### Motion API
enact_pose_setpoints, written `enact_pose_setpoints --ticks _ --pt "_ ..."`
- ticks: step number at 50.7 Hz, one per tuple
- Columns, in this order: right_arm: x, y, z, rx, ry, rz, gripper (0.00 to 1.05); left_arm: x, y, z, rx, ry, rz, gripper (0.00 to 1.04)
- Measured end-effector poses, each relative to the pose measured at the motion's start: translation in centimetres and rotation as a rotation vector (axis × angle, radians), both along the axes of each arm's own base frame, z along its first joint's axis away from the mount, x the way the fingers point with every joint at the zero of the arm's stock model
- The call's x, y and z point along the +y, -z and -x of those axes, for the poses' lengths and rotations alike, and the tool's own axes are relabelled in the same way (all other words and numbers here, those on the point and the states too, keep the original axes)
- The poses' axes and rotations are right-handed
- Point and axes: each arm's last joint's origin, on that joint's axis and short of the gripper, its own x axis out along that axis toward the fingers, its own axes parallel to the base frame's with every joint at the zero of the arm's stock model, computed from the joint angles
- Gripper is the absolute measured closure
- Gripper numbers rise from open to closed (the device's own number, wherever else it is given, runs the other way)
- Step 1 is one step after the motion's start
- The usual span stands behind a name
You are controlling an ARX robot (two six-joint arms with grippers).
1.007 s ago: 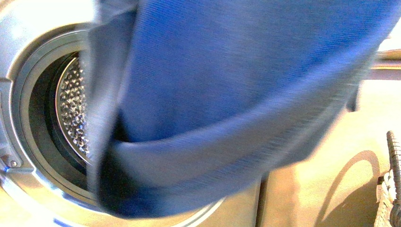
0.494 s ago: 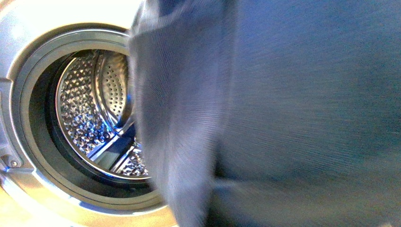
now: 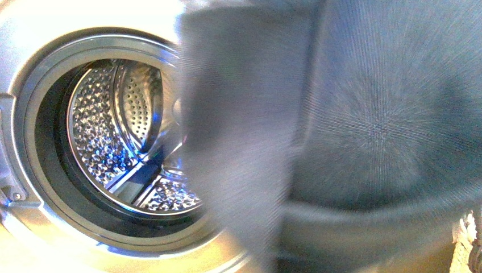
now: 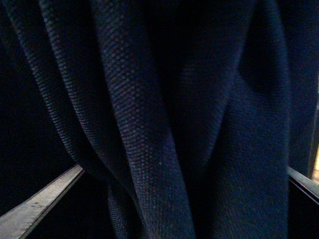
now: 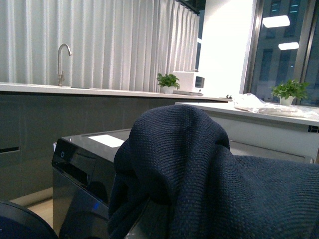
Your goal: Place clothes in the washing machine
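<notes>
The washing machine (image 3: 34,239) fills the left of the front view, its round porthole open on the perforated steel drum (image 3: 108,142). The navy clothes (image 3: 369,131) hang blurred close to the camera and cover the right edge of the porthole. My right gripper is shut on the clothes (image 5: 209,174); the fabric is draped over it and hides its fingers. In the left wrist view hanging folds of the clothes (image 4: 164,124) fill the picture. My left gripper is open; its jaws are seen on either side of the fabric.
In the right wrist view a dark appliance (image 5: 84,164) stands below the garment, with a counter and tap (image 5: 62,59) and potted plants (image 5: 168,82) behind. A bit of woven basket (image 3: 469,239) shows at the front view's right edge.
The garment has shifted right across the front view and come closer to the camera, uncovering more of the drum opening on the left.
</notes>
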Motion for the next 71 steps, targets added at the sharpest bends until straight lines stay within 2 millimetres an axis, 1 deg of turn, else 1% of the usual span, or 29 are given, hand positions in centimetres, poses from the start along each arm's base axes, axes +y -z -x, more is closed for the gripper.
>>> enact_pose_setpoints --ticks 4,13,20,29,30,32,34,36,37,39,43,44,46,47,49,50,52,53,58,60,63,71 --pt "0.0 0.0 0.0 0.000 0.000 0.000 0.98 -0.5 -0.1 -0.6 0.002 -0.084 0.007 0.07" --pt "0.0 0.0 0.0 0.000 0.001 0.000 0.98 -1.1 -0.3 -1.6 0.008 -0.232 0.047 0.07" --pt "0.0 0.0 0.0 0.000 0.001 0.000 0.98 -1.3 -0.3 -1.7 -0.007 -0.286 0.077 0.07" --pt "0.0 0.0 0.0 -0.001 0.001 0.001 0.97 -1.5 -0.3 -1.8 -0.006 -0.317 0.104 0.33" --pt "0.0 0.0 0.0 0.000 0.001 0.001 0.96 -1.5 -0.3 -1.8 -0.006 -0.321 0.107 0.37" --pt "0.0 0.0 0.0 0.000 0.000 0.000 0.88 -1.5 -0.2 -1.9 -0.003 -0.321 0.109 0.42" --pt "0.0 0.0 0.0 0.000 0.001 0.000 0.82 -1.5 -0.2 -1.9 0.000 -0.321 0.111 0.47" --pt "0.0 0.0 0.0 0.000 0.000 0.000 0.75 -1.5 -0.1 -2.1 0.008 -0.331 0.117 0.54" --pt "0.0 0.0 0.0 -0.001 0.000 0.000 0.72 -1.4 -0.1 -2.2 0.015 -0.335 0.121 0.60" --pt "0.0 0.0 0.0 -0.001 0.000 -0.001 0.65 -1.4 0.1 -2.5 0.021 -0.340 0.120 0.65" --pt "0.0 -0.1 0.1 -0.004 -0.001 -0.002 0.50 -1.0 0.5 -3.2 0.041 -0.359 0.124 0.79" --pt "0.0 -0.1 0.1 -0.004 0.000 -0.002 0.49 -0.9 0.6 -3.4 0.046 -0.363 0.125 0.82" --pt "0.0 -0.1 0.1 -0.004 0.000 -0.002 0.42 -0.7 0.7 -3.7 0.053 -0.373 0.128 0.88" --pt "0.0 -0.1 0.1 -0.004 0.000 -0.002 0.40 -0.5 0.8 -3.9 0.057 -0.379 0.131 0.91" --pt "0.0 -0.1 0.1 -0.005 -0.001 -0.002 0.33 -0.3 0.9 -4.2 0.061 -0.388 0.136 0.94" --pt "0.0 -0.1 0.1 -0.004 -0.001 -0.002 0.31 0.0 1.0 -4.4 0.065 -0.394 0.139 0.96" --pt "0.0 -0.1 0.1 -0.004 -0.001 -0.002 0.24 0.3 1.2 -4.6 0.069 -0.403 0.141 0.97" --pt "0.0 -0.1 0.1 -0.004 -0.001 -0.002 0.22 0.6 1.3 -4.8 0.072 -0.411 0.143 0.97" --pt "0.0 -0.1 0.1 -0.003 -0.005 -0.004 0.07 1.6 2.1 -5.4 0.089 -0.439 0.142 0.97" --pt "0.0 -0.1 0.1 -0.001 -0.006 -0.006 0.06 2.0 2.5 -5.6 0.094 -0.448 0.137 0.97" --pt "0.0 -0.1 0.1 -0.001 -0.006 -0.006 0.08 2.7 3.2 -6.0 0.110 -0.464 0.129 0.97" --pt "-0.1 -0.2 0.3 -0.007 -0.006 -0.008 0.08 4.6 6.1 -6.7 0.161 -0.495 0.073 0.97"
